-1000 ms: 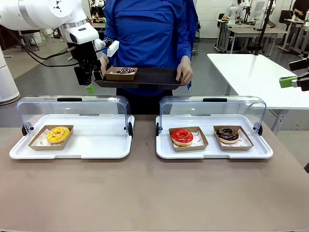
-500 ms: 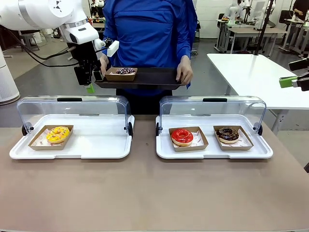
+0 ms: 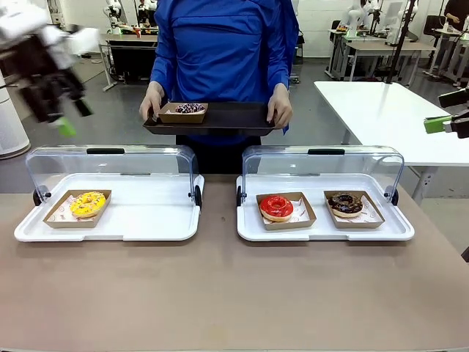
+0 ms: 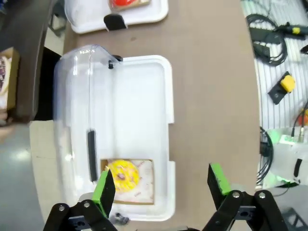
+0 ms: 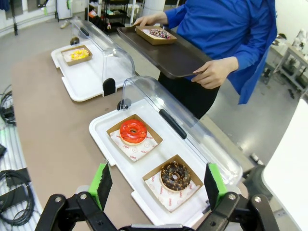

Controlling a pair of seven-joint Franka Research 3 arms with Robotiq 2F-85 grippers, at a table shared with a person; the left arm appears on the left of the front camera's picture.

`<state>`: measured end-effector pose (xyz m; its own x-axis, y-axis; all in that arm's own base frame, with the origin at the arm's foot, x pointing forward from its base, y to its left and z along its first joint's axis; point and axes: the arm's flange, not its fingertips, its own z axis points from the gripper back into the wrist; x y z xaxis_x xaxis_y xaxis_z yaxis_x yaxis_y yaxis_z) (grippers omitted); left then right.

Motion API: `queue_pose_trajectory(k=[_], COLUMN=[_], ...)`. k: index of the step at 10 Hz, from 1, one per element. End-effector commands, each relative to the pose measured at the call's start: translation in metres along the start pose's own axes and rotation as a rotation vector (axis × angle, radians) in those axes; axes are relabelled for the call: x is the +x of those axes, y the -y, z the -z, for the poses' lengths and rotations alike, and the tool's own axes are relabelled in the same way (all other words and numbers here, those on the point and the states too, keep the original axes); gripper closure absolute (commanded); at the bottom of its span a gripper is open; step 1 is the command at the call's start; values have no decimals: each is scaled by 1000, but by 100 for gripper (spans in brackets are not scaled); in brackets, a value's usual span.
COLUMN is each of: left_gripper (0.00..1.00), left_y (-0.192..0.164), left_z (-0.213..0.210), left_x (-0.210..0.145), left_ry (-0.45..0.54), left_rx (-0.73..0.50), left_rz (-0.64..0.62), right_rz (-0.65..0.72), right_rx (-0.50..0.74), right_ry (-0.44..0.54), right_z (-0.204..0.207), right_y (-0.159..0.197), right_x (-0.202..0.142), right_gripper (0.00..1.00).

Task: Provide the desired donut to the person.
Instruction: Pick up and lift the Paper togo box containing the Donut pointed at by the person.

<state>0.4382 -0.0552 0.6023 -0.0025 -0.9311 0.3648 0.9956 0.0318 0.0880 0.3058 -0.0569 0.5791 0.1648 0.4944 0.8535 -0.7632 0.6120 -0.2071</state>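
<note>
The person, in a bright blue jacket, holds a black serving tray with both hands at the far side. On it sits a dark sprinkled donut in a cardboard boat, also seen in the right wrist view. My left gripper is blurred at the far left, open and empty, well clear of the serving tray. In its wrist view the left gripper hangs above the yellow donut. My right gripper is open and empty at the right edge, and the right gripper looks down on the right case.
Two white display trays with raised clear lids stand on the brown table. The left tray holds the yellow donut. The right tray holds a red donut and a chocolate donut. A white table stands behind at right.
My left arm has swung quickly away from the person's serving tray to the far left, blurring. The sprinkled donut stays on the serving tray. The right arm has not moved.
</note>
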Motion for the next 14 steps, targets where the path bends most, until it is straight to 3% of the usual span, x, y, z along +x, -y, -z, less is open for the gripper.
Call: queue_pose_trajectory(k=[1, 3, 6, 9, 14], left_gripper=[0, 0, 0, 0, 0], left_y=[47, 87, 119, 118, 119], left_z=[1, -5, -9, -15, -18], left_x=[-55, -97, -142, -161, -181], left_ry=[138, 241, 349, 408, 536], left_rx=[116, 251, 366, 386, 561], left_rz=[-15, -72, -199, -243, -236], right_rz=[-13, -13, -13, -13, -13], right_rx=[11, 11, 11, 11, 11], right_ry=[0, 0, 0, 0, 0], right_z=[2, 2, 2, 2, 2], right_y=[1, 1, 1, 1, 1], right_x=[-1, -1, -1, -1, -1], right_gripper=[0, 0, 0, 0, 0])
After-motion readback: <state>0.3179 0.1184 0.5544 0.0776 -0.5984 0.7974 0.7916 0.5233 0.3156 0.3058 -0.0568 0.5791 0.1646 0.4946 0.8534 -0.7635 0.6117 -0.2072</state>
